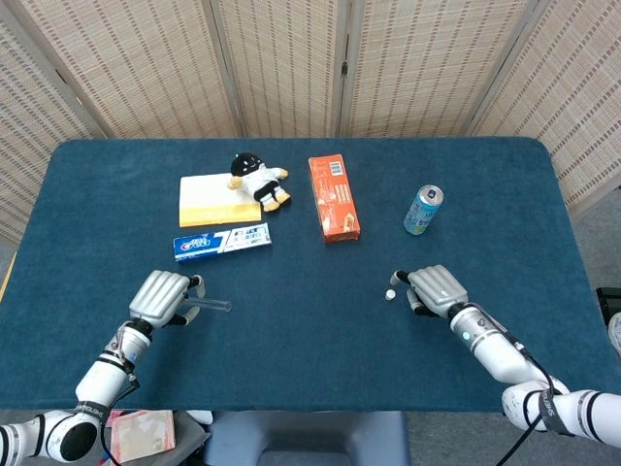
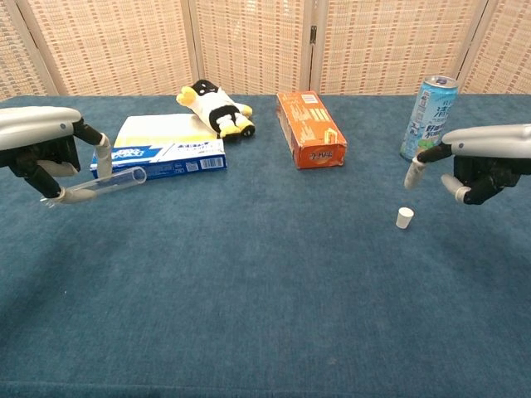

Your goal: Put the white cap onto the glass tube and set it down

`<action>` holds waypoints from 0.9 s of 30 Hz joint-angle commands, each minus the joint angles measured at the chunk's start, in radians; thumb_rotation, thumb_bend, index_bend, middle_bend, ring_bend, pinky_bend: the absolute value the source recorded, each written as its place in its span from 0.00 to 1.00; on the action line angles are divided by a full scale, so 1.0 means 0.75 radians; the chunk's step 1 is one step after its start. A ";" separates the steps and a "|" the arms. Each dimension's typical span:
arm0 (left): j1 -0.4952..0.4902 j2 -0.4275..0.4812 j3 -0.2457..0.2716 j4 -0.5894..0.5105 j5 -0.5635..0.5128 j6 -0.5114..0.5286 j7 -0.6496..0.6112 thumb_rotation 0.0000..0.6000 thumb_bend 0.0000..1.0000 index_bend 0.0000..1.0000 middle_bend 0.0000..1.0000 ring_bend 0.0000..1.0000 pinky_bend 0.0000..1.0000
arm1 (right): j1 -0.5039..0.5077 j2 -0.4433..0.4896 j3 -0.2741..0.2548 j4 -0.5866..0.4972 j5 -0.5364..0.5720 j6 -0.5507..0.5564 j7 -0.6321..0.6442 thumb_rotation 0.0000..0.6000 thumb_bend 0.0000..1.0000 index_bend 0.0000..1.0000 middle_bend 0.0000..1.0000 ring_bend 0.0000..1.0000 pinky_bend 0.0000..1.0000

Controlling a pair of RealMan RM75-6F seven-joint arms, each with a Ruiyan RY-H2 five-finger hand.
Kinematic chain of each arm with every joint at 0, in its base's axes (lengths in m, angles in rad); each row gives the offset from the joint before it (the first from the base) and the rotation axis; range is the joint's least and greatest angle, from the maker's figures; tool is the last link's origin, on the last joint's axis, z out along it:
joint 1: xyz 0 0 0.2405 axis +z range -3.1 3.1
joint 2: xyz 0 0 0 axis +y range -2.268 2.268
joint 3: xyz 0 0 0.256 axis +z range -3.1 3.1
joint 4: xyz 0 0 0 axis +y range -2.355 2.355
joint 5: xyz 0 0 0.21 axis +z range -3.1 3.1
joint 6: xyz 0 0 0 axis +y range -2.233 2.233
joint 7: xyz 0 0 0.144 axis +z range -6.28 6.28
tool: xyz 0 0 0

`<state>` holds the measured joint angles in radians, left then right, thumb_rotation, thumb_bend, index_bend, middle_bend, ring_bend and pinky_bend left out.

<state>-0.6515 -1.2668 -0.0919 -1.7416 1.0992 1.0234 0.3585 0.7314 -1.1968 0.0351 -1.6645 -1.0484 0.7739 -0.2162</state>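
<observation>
The clear glass tube (image 2: 112, 182) sticks out to the right of my left hand (image 2: 46, 145), which grips it just above the table at the near left; from the head view the tube (image 1: 210, 305) pokes out of the same hand (image 1: 163, 296). The small white cap (image 2: 404, 217) stands by itself on the blue cloth, also visible as the cap (image 1: 390, 294) in the head view. My right hand (image 2: 481, 162) hovers to the right of the cap and apart from it, one finger stretched out, nothing in it; the head view shows this hand (image 1: 437, 288) beside the cap.
A blue drink can (image 2: 431, 116) stands behind my right hand. An orange box (image 2: 311, 129) lies at the centre back. A toothpaste box (image 2: 162, 157), a yellow-white pad (image 1: 218, 199) and a penguin plush (image 2: 214, 109) lie at the back left.
</observation>
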 commanded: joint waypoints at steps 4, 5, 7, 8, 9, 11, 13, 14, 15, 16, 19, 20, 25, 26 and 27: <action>0.003 0.009 -0.003 -0.002 0.002 -0.002 -0.009 1.00 0.43 0.60 1.00 1.00 1.00 | -0.085 0.046 0.035 -0.095 -0.107 0.226 -0.015 1.00 0.41 0.27 0.67 0.70 0.86; 0.003 0.009 -0.003 -0.003 0.003 -0.003 -0.012 1.00 0.43 0.60 1.00 1.00 1.00 | -0.095 0.039 0.039 -0.090 -0.132 0.251 -0.005 1.00 0.36 0.27 0.58 0.60 0.77; 0.003 0.007 -0.001 -0.007 0.007 -0.008 -0.015 1.00 0.43 0.60 1.00 1.00 1.00 | -0.114 0.016 0.047 -0.062 -0.179 0.295 0.024 1.00 0.30 0.27 0.42 0.42 0.62; 0.003 0.007 0.000 -0.009 0.010 -0.010 -0.016 1.00 0.43 0.60 1.00 1.00 1.00 | -0.120 0.006 0.050 -0.049 -0.194 0.306 0.036 1.00 0.27 0.27 0.36 0.36 0.54; 0.002 0.007 0.002 -0.011 0.012 -0.012 -0.016 1.00 0.43 0.60 1.00 1.00 1.00 | -0.125 -0.004 0.052 -0.033 -0.207 0.312 0.050 1.00 0.24 0.27 0.33 0.31 0.48; 0.004 0.008 0.002 -0.015 0.015 -0.011 -0.019 1.00 0.43 0.60 1.00 1.00 1.00 | -0.128 -0.017 0.054 -0.012 -0.220 0.313 0.061 1.00 0.18 0.27 0.28 0.23 0.33; 0.007 0.008 0.002 -0.016 0.018 -0.006 -0.020 1.00 0.43 0.60 1.00 1.00 1.00 | -0.129 -0.031 0.055 0.009 -0.228 0.307 0.066 1.00 0.15 0.27 0.26 0.20 0.27; 0.007 0.009 0.002 -0.018 0.019 -0.005 -0.019 1.00 0.43 0.60 1.00 1.00 1.00 | -0.128 -0.035 0.054 0.017 -0.228 0.300 0.064 1.00 0.14 0.27 0.26 0.20 0.26; 0.008 0.011 0.003 -0.020 0.019 -0.005 -0.018 1.00 0.43 0.60 1.00 1.00 1.00 | -0.124 -0.040 0.054 0.026 -0.225 0.287 0.057 1.00 0.14 0.27 0.26 0.20 0.25; 0.009 0.013 0.004 -0.022 0.019 -0.005 -0.016 1.00 0.43 0.60 1.00 1.00 1.00 | -0.121 -0.044 0.054 0.035 -0.223 0.280 0.048 1.00 0.14 0.27 0.27 0.20 0.26; 0.011 0.016 0.007 -0.031 0.020 -0.004 -0.010 1.00 0.43 0.60 1.00 1.00 1.00 | -0.108 -0.061 0.056 0.067 -0.215 0.258 0.013 1.00 0.14 0.27 0.37 0.34 0.42; 0.011 0.017 0.008 -0.034 0.019 -0.003 -0.008 1.00 0.43 0.60 1.00 1.00 1.00 | -0.104 -0.070 0.057 0.081 -0.215 0.250 0.004 1.00 0.14 0.27 0.45 0.44 0.57; 0.015 0.018 0.010 -0.041 0.017 0.001 0.001 1.00 0.43 0.60 1.00 1.00 1.00 | -0.084 -0.101 0.060 0.144 -0.205 0.200 -0.002 1.00 0.15 0.33 0.90 0.91 0.99; 0.015 0.017 0.011 -0.042 0.016 0.001 0.002 1.00 0.43 0.60 1.00 1.00 1.00 | -0.080 -0.108 0.061 0.155 -0.199 0.189 -0.006 1.00 0.16 0.35 0.94 0.96 1.00; 0.015 0.016 0.011 -0.043 0.015 0.002 0.003 1.00 0.43 0.60 1.00 1.00 1.00 | -0.075 -0.118 0.062 0.168 -0.189 0.176 -0.011 1.00 0.18 0.37 0.98 0.99 1.00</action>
<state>-0.6402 -1.2550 -0.0838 -1.7740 1.1108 1.0245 0.3610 0.6686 -1.2752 0.0803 -1.5506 -1.1992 0.9183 -0.2190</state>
